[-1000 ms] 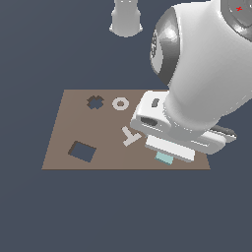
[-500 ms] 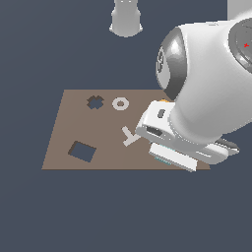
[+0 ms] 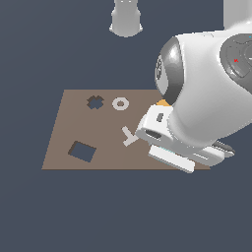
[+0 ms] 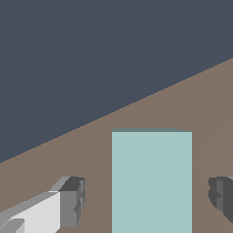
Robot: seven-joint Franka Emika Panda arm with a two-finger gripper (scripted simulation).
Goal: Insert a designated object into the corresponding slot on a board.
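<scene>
1. Board [image 3: 98,157]: flat, brown, rectangular; lying on the dark ground; the arm's white body covers its corner at the exterior view's right.
2. Slot [image 3: 81,151]: dark navy rectangular cut-out near the board's front edge, toward the corner at the exterior view's left; nothing in it.
3. Teal block [image 4: 151,182]: lying flat on the board, as the wrist view shows; near a board edge with dark ground beyond; hidden behind the arm in the exterior view; well apart from the slot.
4. Gripper [image 4: 148,198]: fingers spread wide, one on each side of the teal block; a brown gap shows between each fingertip [image 4: 73,200] and the block; nothing grasped.
5. Other items: cross-shaped cut-out [image 3: 95,102] and pale ring [image 3: 120,103] near the far edge; grey T-shaped piece [image 3: 129,136] mid-board; orange piece [image 3: 163,103] mostly hidden behind the arm.
</scene>
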